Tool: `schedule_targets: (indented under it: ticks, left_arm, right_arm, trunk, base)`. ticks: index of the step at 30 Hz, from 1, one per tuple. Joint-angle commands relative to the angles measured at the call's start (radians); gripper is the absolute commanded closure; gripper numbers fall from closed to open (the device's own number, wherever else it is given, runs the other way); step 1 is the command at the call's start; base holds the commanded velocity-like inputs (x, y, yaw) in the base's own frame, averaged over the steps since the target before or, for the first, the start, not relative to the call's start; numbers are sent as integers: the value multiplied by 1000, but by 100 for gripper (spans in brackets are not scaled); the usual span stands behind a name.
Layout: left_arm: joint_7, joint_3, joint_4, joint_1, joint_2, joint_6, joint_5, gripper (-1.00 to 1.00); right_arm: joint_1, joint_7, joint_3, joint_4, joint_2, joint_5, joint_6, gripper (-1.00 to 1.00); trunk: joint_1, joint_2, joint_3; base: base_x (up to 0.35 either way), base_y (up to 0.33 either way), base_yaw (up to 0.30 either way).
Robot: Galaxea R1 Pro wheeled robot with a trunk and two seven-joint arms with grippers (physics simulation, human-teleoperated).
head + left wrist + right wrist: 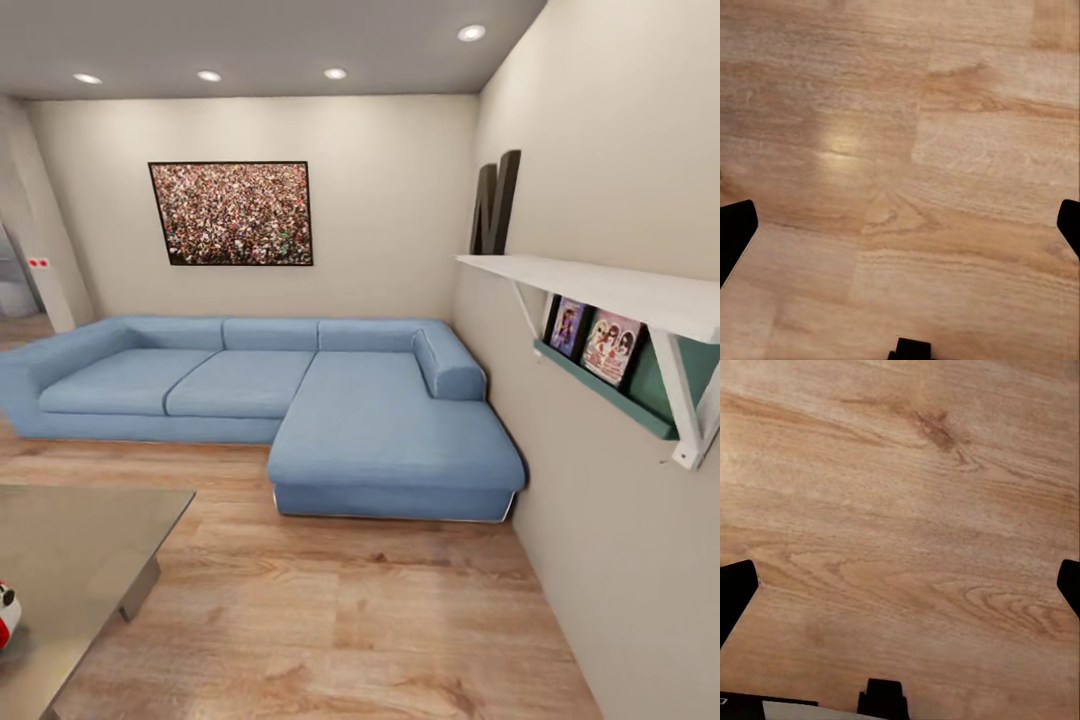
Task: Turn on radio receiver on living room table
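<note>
Peeking in at the head view's lower left edge, the radio receiver shows only a red and white sliver, sitting on the worktop, a low grey-taupe surface with a dark leg under its corner. Light wood plank floor runs between the worktop and the blue sofa, which fills the room's far corner with its chaise along the right wall. Framed speckled picture hangs above the sofa. White wall shelf on the right carries dark block letters, with photo cards on a green ledge below. Left claw spread wide over the floor planks, fingertips at the frame edges. Right claw likewise spread, nothing between its fingertips.
</note>
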Motion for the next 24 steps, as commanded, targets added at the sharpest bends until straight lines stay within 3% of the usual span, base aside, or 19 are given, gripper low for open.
schedule_targets:
  ticks: [1, 11, 24]
  left_arm:
    - [0, 0, 0, 0, 0, 0, 0, -100]
    - [0, -3, 19, 0, 0, -2, 1, -100]
    - [1, -3, 20, 0, 0, 0, 0, -100]
  right_arm:
    - [0, 0, 0, 0, 0, 0, 0, -100]
    - [0, 0, 0, 0, 0, 0, 0, -100]
    - [0, 0, 0, 0, 0, 0, 0, -100]
  trunk:
    - [0, 0, 0]
    - [0, 0, 0]
    - [0, 0, 0]
  base:
    - [319, 137, 300]
    - [318, 135, 300]
    - [319, 9, 300]
